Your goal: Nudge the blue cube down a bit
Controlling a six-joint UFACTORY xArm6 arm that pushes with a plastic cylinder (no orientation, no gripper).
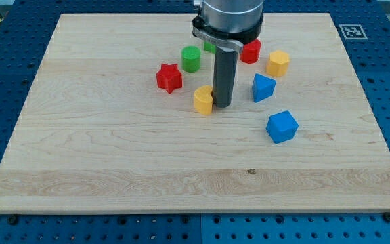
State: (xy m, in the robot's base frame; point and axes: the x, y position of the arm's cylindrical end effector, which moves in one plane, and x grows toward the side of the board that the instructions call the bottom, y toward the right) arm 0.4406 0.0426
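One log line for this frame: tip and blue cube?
my tip beside yellow block | blue cube untouched, to tip's lower right | nudge not started

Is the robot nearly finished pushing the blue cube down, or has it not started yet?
Nothing looks done so far. My tip sits beside the yellow block, well off to the left of the blue cube and not touching it. The blue triangle block lies between them, higher up. Still left: get my tip above the cube, then push it toward the view's bottom.

Tip among blocks on wooden board (80,135).
My tip (222,106) just beside yellow block (203,100); blue cube (282,127) apart, toward the view's lower right.
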